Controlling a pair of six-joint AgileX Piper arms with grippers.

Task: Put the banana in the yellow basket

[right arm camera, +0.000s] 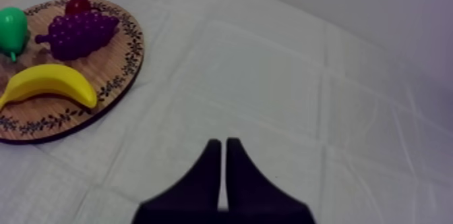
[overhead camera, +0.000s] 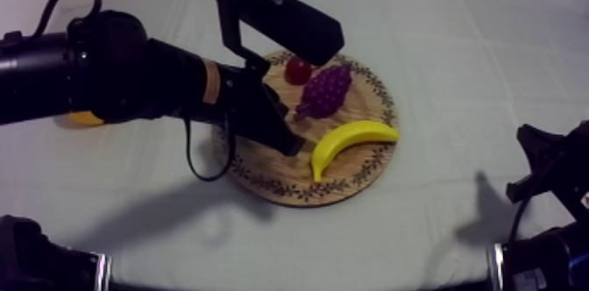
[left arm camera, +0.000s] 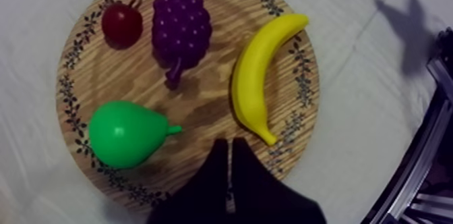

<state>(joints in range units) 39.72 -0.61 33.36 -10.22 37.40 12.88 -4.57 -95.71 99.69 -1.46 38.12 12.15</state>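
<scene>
Left fingers (left arm camera: 214, 173) together between pear (left arm camera: 125, 134) and banana (left arm camera: 259, 71).

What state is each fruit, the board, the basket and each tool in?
wooden board: flat, holds four fruits.
banana: lying on board, not held.
pear: on board, on its side.
bunch of grapes: lying on board.
small red fruit: on board.
yellow basket: mostly hidden, contents unseen.
left tool: shut, empty, above board.
right tool: shut, empty, above cloth.

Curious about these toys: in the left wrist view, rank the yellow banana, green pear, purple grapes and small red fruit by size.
1. Long curved yellow banana.
2. Purple bunch of grapes and green pear: look alike, not ranked.
3. Smallest: small red fruit.
</scene>
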